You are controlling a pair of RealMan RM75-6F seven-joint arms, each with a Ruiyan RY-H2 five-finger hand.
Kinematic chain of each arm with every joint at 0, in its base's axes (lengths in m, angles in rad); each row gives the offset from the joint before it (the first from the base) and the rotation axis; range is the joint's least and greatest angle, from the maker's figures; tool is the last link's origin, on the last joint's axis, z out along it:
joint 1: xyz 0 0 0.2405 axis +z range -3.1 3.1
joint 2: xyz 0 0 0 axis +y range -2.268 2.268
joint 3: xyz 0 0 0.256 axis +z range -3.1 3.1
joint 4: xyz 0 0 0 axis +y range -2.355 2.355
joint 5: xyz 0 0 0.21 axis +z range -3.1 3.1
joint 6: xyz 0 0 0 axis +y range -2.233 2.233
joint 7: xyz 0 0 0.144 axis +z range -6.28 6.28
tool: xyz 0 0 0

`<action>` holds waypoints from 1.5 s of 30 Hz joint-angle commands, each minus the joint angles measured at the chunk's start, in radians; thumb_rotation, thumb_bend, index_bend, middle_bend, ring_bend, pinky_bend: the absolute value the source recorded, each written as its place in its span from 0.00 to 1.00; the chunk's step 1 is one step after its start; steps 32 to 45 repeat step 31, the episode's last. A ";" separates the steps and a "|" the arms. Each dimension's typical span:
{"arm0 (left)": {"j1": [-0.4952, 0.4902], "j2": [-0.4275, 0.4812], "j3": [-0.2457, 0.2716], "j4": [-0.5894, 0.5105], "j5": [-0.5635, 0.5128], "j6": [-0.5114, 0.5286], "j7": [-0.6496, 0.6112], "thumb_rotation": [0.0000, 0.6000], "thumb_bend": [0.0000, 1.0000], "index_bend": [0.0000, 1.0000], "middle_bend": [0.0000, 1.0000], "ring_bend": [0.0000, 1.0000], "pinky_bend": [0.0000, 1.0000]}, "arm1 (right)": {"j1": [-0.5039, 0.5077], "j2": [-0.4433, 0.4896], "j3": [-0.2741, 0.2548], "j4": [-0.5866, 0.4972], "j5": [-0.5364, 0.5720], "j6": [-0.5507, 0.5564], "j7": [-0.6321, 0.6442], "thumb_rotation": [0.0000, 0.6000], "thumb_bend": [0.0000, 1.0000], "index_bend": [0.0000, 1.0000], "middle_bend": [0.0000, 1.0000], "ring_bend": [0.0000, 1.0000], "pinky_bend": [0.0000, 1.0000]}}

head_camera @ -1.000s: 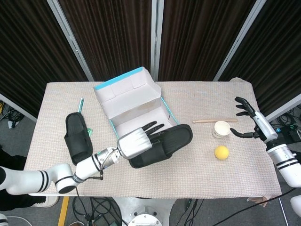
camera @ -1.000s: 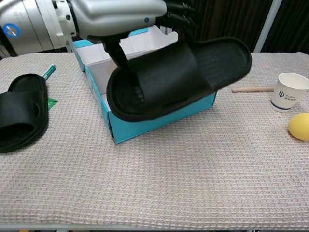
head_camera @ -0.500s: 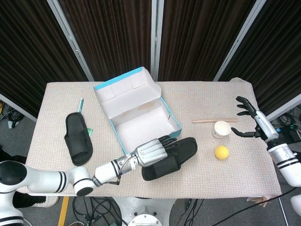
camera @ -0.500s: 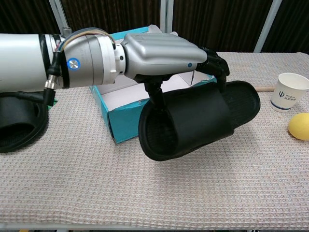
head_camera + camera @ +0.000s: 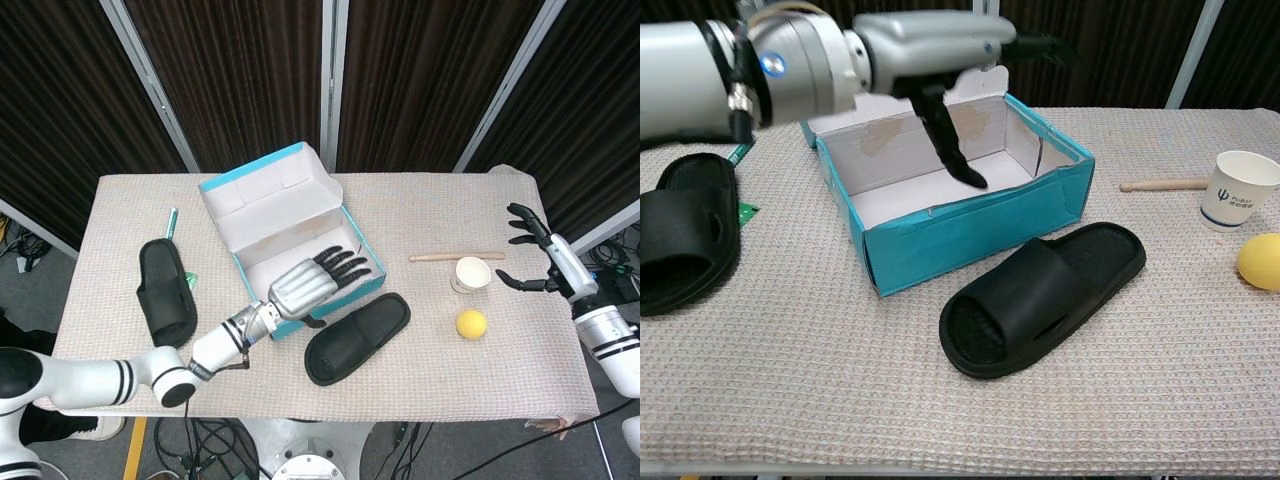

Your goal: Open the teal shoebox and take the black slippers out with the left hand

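The teal shoebox stands open at table centre, its white inside bare and its lid folded back. One black slipper lies on the cloth just in front of the box's right corner. The other black slipper lies to the box's left. My left hand hovers over the box's front edge with fingers spread and nothing in it. At the table's far right edge my right hand is raised, fingers apart and empty.
A white paper cup, a yellow ball and a wooden stick lie right of the box. A green pen lies beyond the left slipper. Dark curtains stand behind the table.
My left hand let go of the slipper, which now lies on the cloth in front of the box, and moved back over the box's front edge. The right hand barely moved.
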 commanded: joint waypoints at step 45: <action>0.980 0.394 0.278 -0.092 -0.045 0.818 -0.058 1.00 0.11 0.14 0.03 0.00 0.06 | -0.331 -0.095 -0.083 -0.079 -0.010 0.465 -0.830 1.00 0.24 0.00 0.00 0.00 0.00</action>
